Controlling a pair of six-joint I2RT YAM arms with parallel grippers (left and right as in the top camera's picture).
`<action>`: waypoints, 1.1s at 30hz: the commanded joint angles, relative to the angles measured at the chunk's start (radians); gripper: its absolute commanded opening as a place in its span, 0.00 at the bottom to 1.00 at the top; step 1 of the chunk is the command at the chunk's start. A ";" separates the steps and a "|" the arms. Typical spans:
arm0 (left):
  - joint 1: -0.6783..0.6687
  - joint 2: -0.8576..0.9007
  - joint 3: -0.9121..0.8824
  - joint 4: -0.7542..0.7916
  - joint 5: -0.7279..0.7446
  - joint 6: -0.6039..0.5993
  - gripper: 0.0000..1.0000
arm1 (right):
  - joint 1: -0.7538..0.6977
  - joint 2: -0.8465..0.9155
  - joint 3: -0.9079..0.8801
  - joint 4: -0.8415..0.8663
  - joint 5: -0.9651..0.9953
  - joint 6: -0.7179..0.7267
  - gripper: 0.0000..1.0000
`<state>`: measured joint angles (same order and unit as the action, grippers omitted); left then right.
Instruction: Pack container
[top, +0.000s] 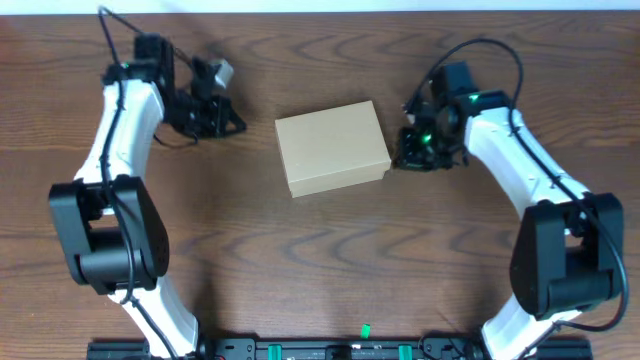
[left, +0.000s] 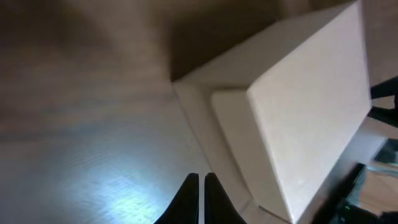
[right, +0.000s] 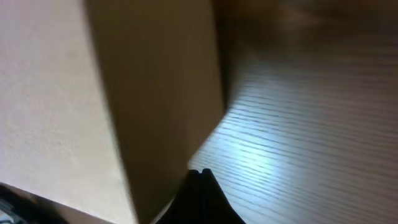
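Note:
The container (top: 332, 147) is a tan cardboard box with its lid closed, lying flat in the middle of the wooden table. It also shows in the left wrist view (left: 298, 106) and in the right wrist view (right: 93, 93). My left gripper (top: 232, 124) is shut and empty, a little left of the box and apart from it; its fingertips (left: 200, 182) are pressed together. My right gripper (top: 400, 158) is shut and empty, its fingertips (right: 199, 172) right at the box's right side wall near a lower corner.
The wooden table (top: 320, 270) spreads around the box. Both arm bases stand at the front edge, left (top: 110, 240) and right (top: 565, 260). No other loose objects show.

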<state>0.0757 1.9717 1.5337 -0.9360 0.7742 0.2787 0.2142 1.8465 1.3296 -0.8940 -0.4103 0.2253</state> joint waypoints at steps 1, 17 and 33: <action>0.001 0.003 -0.061 0.026 0.077 -0.033 0.06 | 0.041 0.005 -0.008 0.032 -0.016 0.032 0.01; 0.025 -0.029 -0.036 0.051 0.070 -0.098 0.06 | 0.062 -0.008 0.042 0.026 0.069 0.040 0.01; 0.049 -0.430 0.068 0.013 -0.025 0.066 0.95 | 0.049 -0.385 0.224 -0.004 0.337 0.029 0.99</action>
<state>0.1272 1.5608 1.5932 -0.9321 0.7586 0.3065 0.2638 1.5028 1.5394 -0.8936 -0.1452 0.2577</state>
